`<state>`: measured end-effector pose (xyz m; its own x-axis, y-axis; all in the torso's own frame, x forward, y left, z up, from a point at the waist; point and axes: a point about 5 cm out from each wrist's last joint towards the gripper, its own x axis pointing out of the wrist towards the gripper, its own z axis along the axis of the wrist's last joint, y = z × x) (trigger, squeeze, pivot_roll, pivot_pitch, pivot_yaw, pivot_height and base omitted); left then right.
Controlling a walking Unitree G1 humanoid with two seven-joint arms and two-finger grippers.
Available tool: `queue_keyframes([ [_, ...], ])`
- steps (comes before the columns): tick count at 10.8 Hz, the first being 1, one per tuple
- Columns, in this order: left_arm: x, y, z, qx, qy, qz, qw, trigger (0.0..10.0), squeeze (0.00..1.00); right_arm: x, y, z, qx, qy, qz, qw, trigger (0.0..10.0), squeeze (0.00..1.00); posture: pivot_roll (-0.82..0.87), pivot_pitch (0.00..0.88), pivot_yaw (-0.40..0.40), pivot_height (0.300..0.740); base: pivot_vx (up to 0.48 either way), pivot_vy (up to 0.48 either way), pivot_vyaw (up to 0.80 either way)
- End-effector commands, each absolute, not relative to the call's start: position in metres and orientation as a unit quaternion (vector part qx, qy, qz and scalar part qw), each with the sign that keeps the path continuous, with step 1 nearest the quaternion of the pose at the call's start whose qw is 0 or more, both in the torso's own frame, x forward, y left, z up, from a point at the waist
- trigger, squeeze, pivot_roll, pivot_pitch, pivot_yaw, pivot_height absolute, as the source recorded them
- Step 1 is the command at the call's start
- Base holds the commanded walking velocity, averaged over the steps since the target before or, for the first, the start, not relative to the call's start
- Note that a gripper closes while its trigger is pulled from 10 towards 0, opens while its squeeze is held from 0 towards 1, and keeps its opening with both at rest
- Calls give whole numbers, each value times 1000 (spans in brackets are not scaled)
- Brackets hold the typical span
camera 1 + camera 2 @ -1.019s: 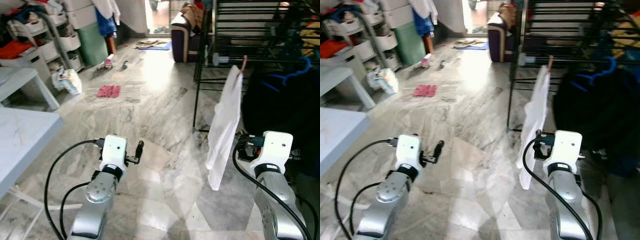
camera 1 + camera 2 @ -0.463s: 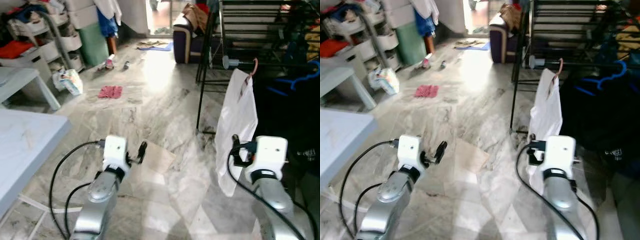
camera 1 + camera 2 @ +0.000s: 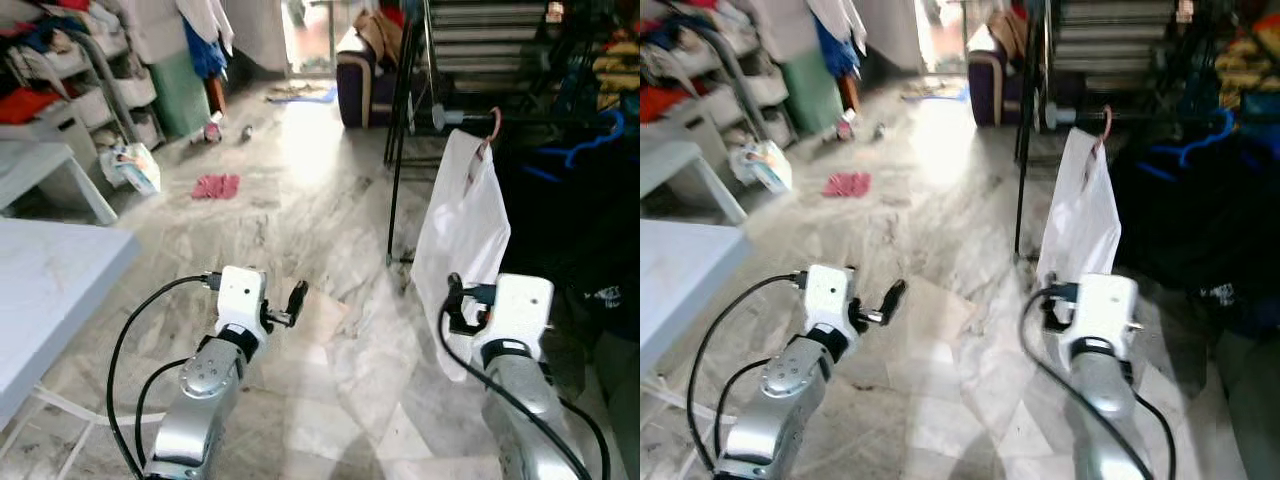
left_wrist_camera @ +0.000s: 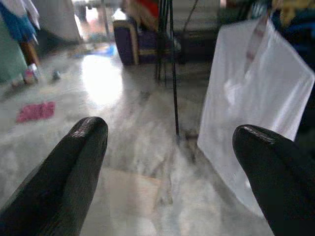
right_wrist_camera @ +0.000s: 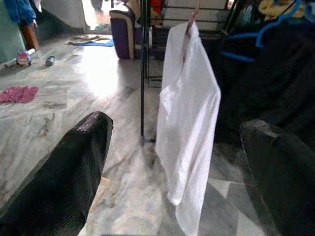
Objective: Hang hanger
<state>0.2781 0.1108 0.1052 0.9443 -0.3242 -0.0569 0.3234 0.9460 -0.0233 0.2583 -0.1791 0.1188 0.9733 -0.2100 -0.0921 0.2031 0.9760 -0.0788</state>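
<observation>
A white shirt (image 3: 462, 225) hangs on a pink hanger (image 3: 492, 125) hooked over a rail of the black drying rack (image 3: 400, 150) ahead on my right. My right gripper (image 3: 455, 302) is held low just in front of the shirt's lower part, open, with nothing between its fingers (image 5: 78, 167). In the right wrist view the shirt (image 5: 189, 123) hangs a short way beyond the fingertips, apart from them. My left gripper (image 3: 297, 298) hovers over the marble floor to the left, open and empty, its fingers (image 4: 74, 167) spread wide.
A grey table (image 3: 50, 290) stands close on my left. Cluttered shelves (image 3: 90, 90) and a bag (image 3: 135, 165) line the left wall. A pink cloth (image 3: 216, 185) lies on the floor. Dark garments with a blue hanger (image 3: 585, 155) fill the rack's right side. A purple sofa (image 3: 362, 75) stands behind.
The view has swayed and shifted, so the camera moved. The shirt and rack now look a little nearer to the right gripper. Both grippers stay open and empty.
</observation>
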Motion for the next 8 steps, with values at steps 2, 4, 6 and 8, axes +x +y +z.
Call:
queue_keyframes([
  [2, 274, 115, 110, -46, 14, -151, 987, 10000, 0, 256, -188, 117, -46, 57, -128, 989, 10000, 0, -2, 3, 55, 740, 0, 0, 0],
  [4, 271, 126, 104, -22, 27, -127, 991, 10000, 0, 252, -195, 116, -33, 52, -134, 989, 10000, 1000, 1, 0, 40, 740, 0, 0, 0],
  [6, 278, 132, 108, -43, 26, -113, 992, 10000, 0, 259, -193, 118, -38, 54, -126, 990, 0, 0, -2, 0, 40, 740, 0, 0, 0],
  [8, 278, 128, 108, -41, 25, -122, 991, 10000, 0, 260, -193, 119, -33, 49, -132, 990, 0, 0, -14, 7, 53, 740, 0, 0, 0],
])
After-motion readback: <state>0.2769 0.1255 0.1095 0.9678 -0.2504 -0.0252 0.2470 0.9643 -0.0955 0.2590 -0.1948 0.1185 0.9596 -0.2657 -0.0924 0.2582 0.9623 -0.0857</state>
